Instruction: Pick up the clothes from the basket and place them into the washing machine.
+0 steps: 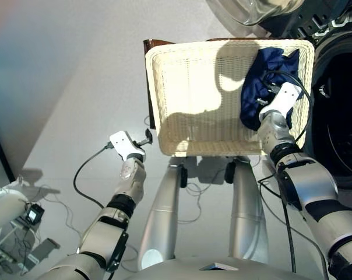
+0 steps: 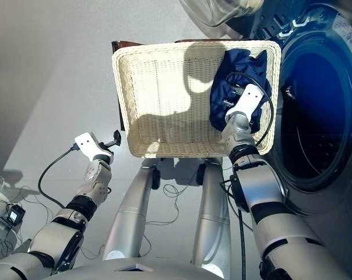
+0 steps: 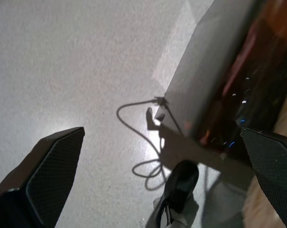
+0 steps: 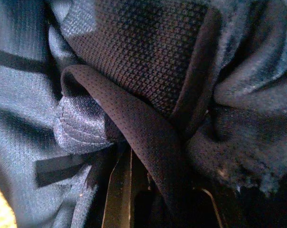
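No legible text, labels or numbers anywhere.

One navy garment [image 1: 268,81], one basket [image 1: 164,87], two claws.

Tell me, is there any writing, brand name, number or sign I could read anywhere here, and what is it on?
None can be read.
Washing machine: pale marks on the panel above its round door, too small and cut off to read.
Basket: plain wicker, no label.
Navy blue garment under the right gripper: no tag or print shows.
Left gripper: no markings show.
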### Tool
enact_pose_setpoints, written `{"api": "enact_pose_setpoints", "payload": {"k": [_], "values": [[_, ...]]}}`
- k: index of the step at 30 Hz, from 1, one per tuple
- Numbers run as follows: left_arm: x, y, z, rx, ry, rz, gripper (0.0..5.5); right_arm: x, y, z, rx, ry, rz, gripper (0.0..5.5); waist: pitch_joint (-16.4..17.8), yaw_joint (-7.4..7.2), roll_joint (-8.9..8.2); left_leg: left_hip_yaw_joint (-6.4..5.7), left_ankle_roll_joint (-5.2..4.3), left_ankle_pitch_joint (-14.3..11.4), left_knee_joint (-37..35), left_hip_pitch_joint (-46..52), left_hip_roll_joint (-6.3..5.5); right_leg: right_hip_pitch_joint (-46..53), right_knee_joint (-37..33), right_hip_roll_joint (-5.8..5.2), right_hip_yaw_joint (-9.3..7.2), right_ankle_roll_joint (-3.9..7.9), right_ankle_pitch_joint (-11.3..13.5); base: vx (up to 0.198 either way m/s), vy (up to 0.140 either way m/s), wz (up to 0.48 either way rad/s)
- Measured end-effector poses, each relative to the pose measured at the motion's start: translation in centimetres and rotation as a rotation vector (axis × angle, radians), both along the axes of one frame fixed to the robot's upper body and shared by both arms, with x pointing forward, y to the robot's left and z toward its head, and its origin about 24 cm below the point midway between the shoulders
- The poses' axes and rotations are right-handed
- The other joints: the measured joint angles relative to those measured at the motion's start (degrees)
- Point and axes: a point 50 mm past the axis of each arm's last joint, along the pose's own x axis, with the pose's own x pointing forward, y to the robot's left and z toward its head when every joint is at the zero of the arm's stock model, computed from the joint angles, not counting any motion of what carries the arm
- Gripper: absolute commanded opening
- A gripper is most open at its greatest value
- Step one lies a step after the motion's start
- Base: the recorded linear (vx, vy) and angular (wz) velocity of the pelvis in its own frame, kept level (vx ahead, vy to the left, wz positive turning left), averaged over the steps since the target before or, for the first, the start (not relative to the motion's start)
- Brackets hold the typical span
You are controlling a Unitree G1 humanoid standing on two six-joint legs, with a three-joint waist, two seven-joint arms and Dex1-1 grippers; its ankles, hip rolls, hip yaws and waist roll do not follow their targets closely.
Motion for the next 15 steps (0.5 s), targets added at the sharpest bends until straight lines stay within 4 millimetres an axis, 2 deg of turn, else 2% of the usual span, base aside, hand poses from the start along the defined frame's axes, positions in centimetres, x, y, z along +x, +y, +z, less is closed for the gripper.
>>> {"api": "enact_pose_setpoints", "payload": {"k": [1, 2, 6, 8, 11, 15], "values": [[-0.1, -0.1, 0.1, -0.004, -0.007, 0.002, 5.5, -0.2, -0.1, 0.2, 0.004, -0.022, -0.029, 0.0, 0.1, -0.3, 0.09, 0.51, 0.13, 0.0, -0.6, 0.8, 0.03, 0.7, -0.7, -0.04, -0.15, 0.64, -0.3, -0.015, 0.043, -0.276], [-0.1, -0.1, 0.2, -0.001, -0.014, 0.005, 5.5, -0.3, -0.5, 0.6, -0.008, -0.032, -0.064, 0.0, 0.1, -0.92, 0.14, 0.77, 0.33, 0.6, -2.1, 1.8, -0.05, 1.4, -1.6, -0.05, 0.0, 0.35, 0.6, -0.013, 0.03, -0.187], [-0.1, -0.1, 0.6, 0.011, -0.038, 0.013, 5.5, -0.8, -2.7, 2.7, 0.012, -0.121, -0.228, 0.0, 1.0, -2.35, 0.18, 1.16, 0.86, 1.1, -4.2, 4.0, 0.0, 3.7, -4.5, 0.14, 0.47, 0.84, 1.6, -0.005, 0.036, -0.058], [-0.4, 0.1, 0.3, 0.012, -0.028, 0.018, 5.5, -1.3, -4.4, 3.8, -0.019, -0.149, -0.309, 0.0, 1.2, -2.3, 0.05, 2.32, 1.14, 1.3, -5.2, 4.9, -0.06, 4.1, -5.6, 0.3, 1.37, 1.29, 2.2, -0.016, 0.077, -0.22], [-0.8, 0.4, -0.1, 0.011, -0.018, 0.03, 5.5, -2.3, -8.4, 6.4, -0.095, -0.188, -0.484, 0.0, 1.7, -2.36, 0.11, 3.67, 1.55, 1.4, -6.2, 5.3, -0.33, 4.2, -7.1, 0.36, 2.91, 1.93, 3.1, -0.011, 0.039, -0.235], [-0.8, 0.4, -0.1, 0.01, -0.023, 0.029, 5.5, -4.6, -12.8, 9.1, -0.128, -0.24, -0.741, 0.0, 2.0, -2.32, 0.22, 3.73, 1.71, 1.4, -6.4, 5.1, -0.41, 4.2, -7.8, 0.34, 3.0, 2.12, 3.4, 0.0, 0.0, 0.0]]}}
